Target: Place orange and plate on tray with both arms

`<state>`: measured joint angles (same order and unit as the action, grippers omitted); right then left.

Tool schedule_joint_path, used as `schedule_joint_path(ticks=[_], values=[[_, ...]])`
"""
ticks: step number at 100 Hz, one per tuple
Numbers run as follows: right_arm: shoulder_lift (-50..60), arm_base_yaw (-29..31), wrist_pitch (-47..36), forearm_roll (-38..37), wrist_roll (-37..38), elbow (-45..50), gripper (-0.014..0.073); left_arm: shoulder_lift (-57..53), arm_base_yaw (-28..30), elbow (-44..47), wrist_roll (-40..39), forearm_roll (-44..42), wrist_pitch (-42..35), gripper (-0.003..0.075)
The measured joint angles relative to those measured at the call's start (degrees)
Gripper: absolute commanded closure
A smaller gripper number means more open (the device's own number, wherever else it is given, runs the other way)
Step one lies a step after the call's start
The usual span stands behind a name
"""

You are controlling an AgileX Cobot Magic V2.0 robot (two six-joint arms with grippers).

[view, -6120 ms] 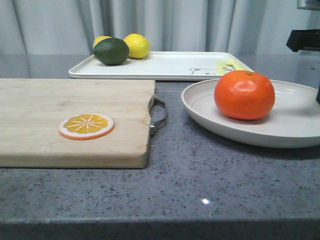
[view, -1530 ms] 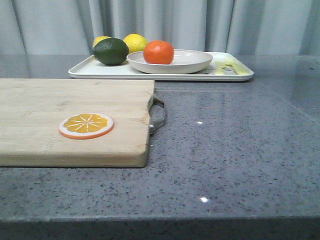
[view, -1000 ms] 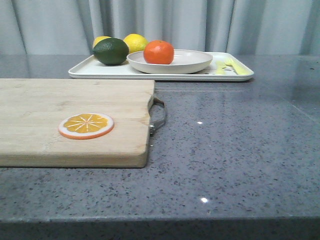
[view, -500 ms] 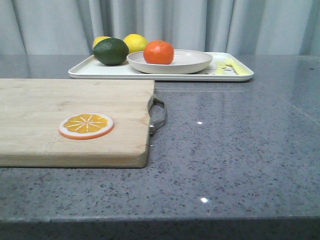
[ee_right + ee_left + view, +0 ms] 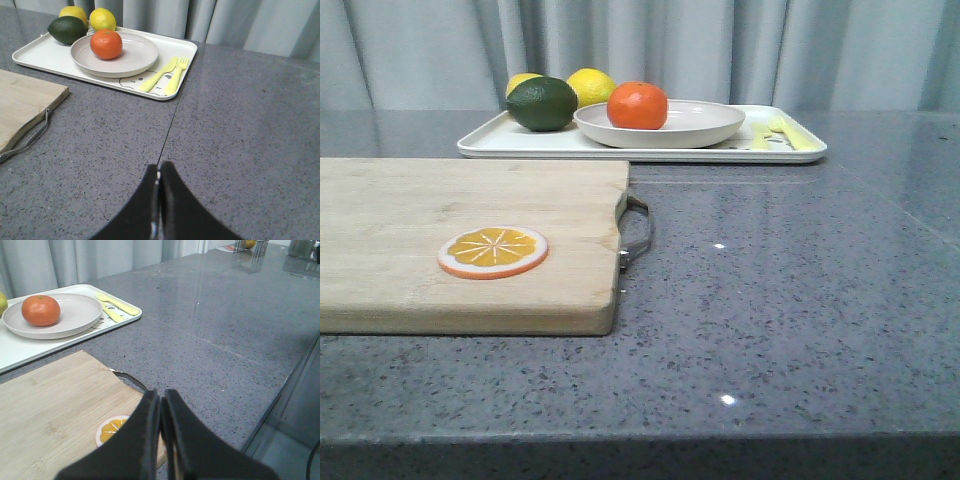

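Pictured at the far side of a speckled grey counter [image 5: 780, 300]: white tray [image 5: 620, 143] bearing an off-white plate [image 5: 700, 122], with an orange [image 5: 637, 104] resting inside the plate toward its left half. Behind and to the left on the same tray, a dark green avocado [image 5: 542, 102] flanked by two lemons [image 5: 591, 87], the avocado just beside the plate's rim. At the tray's right end, a pale yellow fork [image 5: 175, 76] and knife [image 5: 159, 74] lying side by side over a faint bear drawing, clear of the plate.

In the foreground, left: wooden cutting board [image 5: 450, 235] with a metal handle [image 5: 638, 232] on its right edge, an orange slice [image 5: 492, 251] lying flat on top.

Left gripper [image 5: 161, 405] seen from its wrist camera above the near edge of the board, well apart from the tray, black fingers [image 5: 145, 430] pressed together and holding nothing. Right gripper [image 5: 158, 175] over bare counter, likewise well back from the tray, fingers [image 5: 170, 200] closed tip to tip, empty. Neither arm visible from the front.
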<state>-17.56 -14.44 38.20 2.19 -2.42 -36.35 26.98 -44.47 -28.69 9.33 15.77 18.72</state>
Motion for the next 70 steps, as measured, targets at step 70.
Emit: schedule_joint_path(ticks=[70], values=[[9.21, 0.00, -2.78, -0.05, 0.00, 7.90, 0.0661, 0.00, 0.00, 0.00, 0.00, -0.02, 0.31, 0.0741]])
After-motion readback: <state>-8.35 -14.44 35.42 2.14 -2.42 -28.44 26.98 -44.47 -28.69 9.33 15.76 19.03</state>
